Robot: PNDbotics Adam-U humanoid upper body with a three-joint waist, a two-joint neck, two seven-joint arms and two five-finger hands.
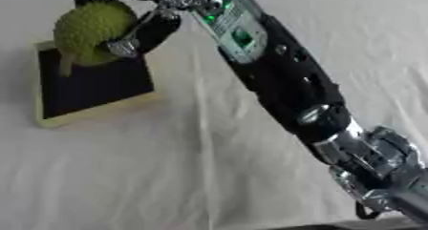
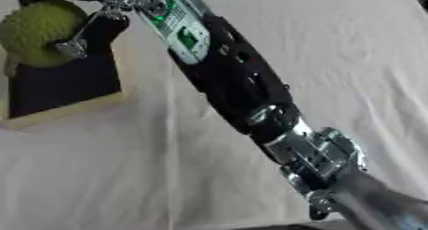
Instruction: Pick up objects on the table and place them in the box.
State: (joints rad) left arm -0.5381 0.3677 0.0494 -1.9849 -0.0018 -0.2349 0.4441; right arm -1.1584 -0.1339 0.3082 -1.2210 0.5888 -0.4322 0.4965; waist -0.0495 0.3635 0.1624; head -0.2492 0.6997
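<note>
Reaching clean across the white cloth [image 1: 167, 176] from the lower right, the right arm [image 1: 293, 86] stretches its whole length to get the right hand [image 1: 146, 26] over the box [image 1: 50, 117], which sits far off at the table's left side. That long diagonal is why so much of the view is taken up by forearm and silver wrist joints; the box is simply a fair way from the shoulder

The hand is clasped round a yellow-green fruit [image 1: 88, 31], round and rough-skinned, with dark fingers [image 1: 155, 31] wrapped against its right flank and more of the hand showing at its top. A short stalk or tail hangs from its lower left. I would judge the side-on hold is meant to leave the underside free, so the fruit can go down into the box without the fingers fouling the rim

From where I stand the fruit lies over the far left corner of the box's dark inside, partly across the pale wall. It is still hanging above the opening, not yet resting on the floor

By my reckoning the carry is nearly done and letting go is what remains; a little more travel toward the middle would keep the fruit from catching the wall. No left hand shows anywhere
</note>
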